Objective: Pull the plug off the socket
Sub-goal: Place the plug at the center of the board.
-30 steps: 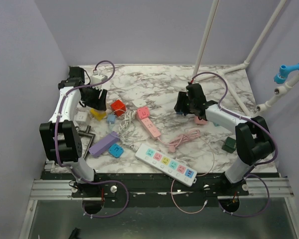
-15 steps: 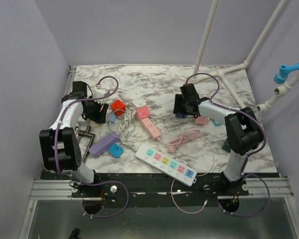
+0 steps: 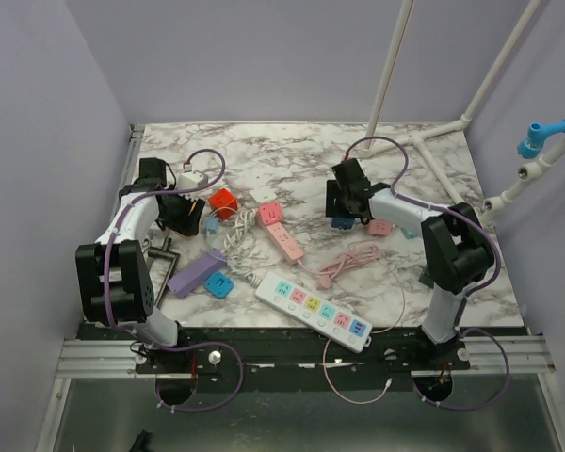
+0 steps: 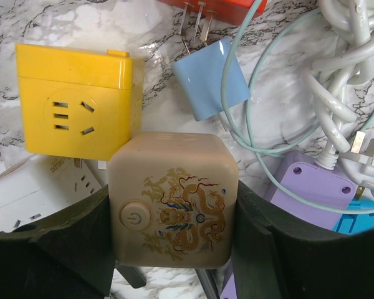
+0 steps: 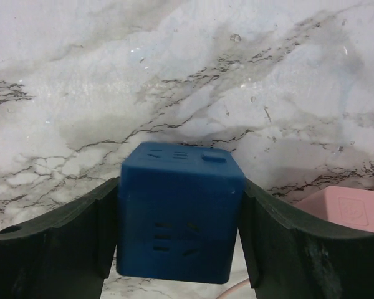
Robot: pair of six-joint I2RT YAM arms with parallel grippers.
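Beige cube (image 4: 173, 187), button up, clenched by left tool (image 4: 174, 218); right tool (image 5: 179, 224) releases blue cube (image 5: 178, 199).

- A robotics lab test cell: a left arm (image 3: 130, 213) and a right arm (image 3: 402, 205) stand bolted to an aluminium rail (image 3: 94, 356).
- Plain lavender walls (image 3: 264, 56) and white pipe framing (image 3: 392, 56) box in a marble-patterned table (image 3: 292, 151).
- A power strip (image 3: 314, 311), loose cube sockets (image 3: 223, 201) and cables (image 3: 344, 259) lie scattered across it.

We see a marble table (image 3: 292, 151). Near its front edge lies a white power strip (image 3: 314, 308). Farther back lie a pink strip (image 3: 281, 231), a purple strip (image 3: 196, 273), a bundled white cord (image 3: 237, 240) and a pink cable (image 3: 348, 259). At the right lies a dark green block (image 3: 433, 274).
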